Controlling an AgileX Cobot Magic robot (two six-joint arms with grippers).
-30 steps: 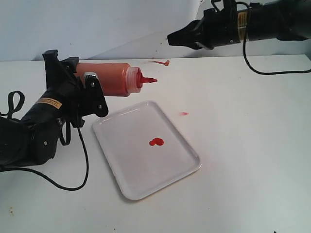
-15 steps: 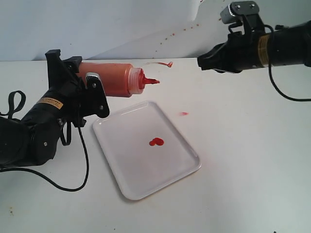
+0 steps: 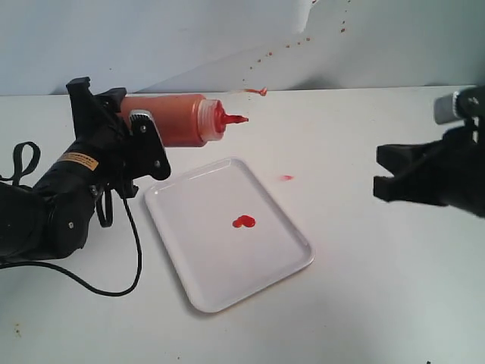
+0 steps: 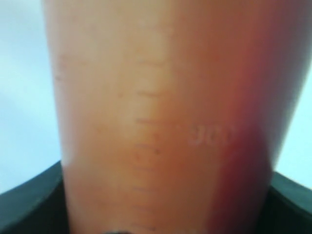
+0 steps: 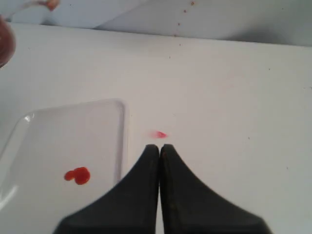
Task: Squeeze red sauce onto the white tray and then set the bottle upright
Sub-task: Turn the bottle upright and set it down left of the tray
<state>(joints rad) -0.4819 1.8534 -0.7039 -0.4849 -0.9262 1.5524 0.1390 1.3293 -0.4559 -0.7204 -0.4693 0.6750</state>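
The bottle (image 3: 170, 119), translucent orange-red, is held lying sideways in the air by my left gripper (image 3: 142, 133), which is shut on its body. Its red nozzle (image 3: 231, 119) points right, past the far corner of the white tray (image 3: 197, 265), and its tethered cap (image 3: 259, 92) trails behind. The bottle (image 4: 161, 117) fills the left wrist view. The red sauce (image 3: 243, 221) lies as a small double blob near the tray's middle, also seen in the right wrist view (image 5: 78, 175). My right gripper (image 3: 381, 175) hovers right of the tray, shut and empty (image 5: 159, 147).
A tiny pinkish-red speck (image 3: 286, 177) lies on the white table just beyond the tray's right edge, right ahead of the right fingertips (image 5: 159, 134). A black cable (image 3: 114, 284) loops on the table beside the left arm. A pale wall stands behind.
The right arm swung from the back of the table down to the right side, facing the tray. The left gripper and bottle stayed nearly still.
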